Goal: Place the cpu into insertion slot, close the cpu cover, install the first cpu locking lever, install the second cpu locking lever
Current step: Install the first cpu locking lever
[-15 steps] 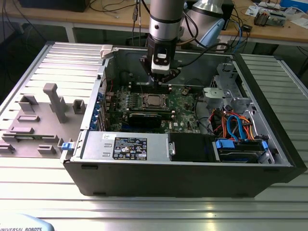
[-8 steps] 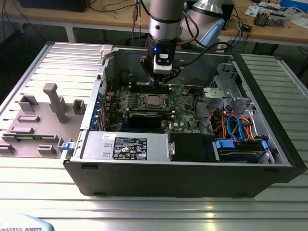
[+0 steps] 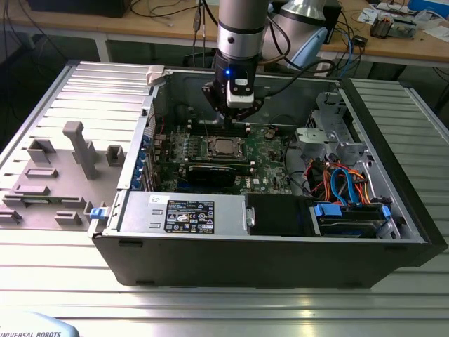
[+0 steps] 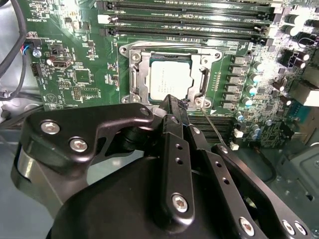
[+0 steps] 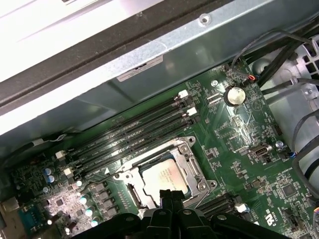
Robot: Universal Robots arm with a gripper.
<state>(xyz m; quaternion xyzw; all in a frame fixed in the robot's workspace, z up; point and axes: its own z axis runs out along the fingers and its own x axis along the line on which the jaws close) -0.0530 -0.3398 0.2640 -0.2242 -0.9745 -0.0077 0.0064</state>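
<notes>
The cpu [image 4: 168, 79] lies flat in the insertion slot [image 4: 128, 56] on the green board, its dull silver top showing through the window of the cpu cover [image 4: 138, 74], which lies down over it. My gripper [image 4: 173, 102] hovers at the socket's edge, fingers [image 4: 168, 105] pressed together with nothing seen between them. A thin locking lever rod [image 4: 213, 127] sticks out from the socket corner beside the tip. In the first wrist view the gripper [image 5: 169, 193] overlaps the cpu [image 5: 167, 175]. In the exterior view the gripper [image 3: 237, 125] hangs just behind the cpu [image 3: 224, 147].
Long black memory slots [image 4: 189, 22] run beside the socket. The open computer case [image 3: 393, 232] holds bundled cables [image 3: 337, 179], a drive bay [image 3: 351, 217] and a labelled power supply [image 3: 186, 210]. A grey fixture plate [image 3: 63, 168] lies at the exterior view's left.
</notes>
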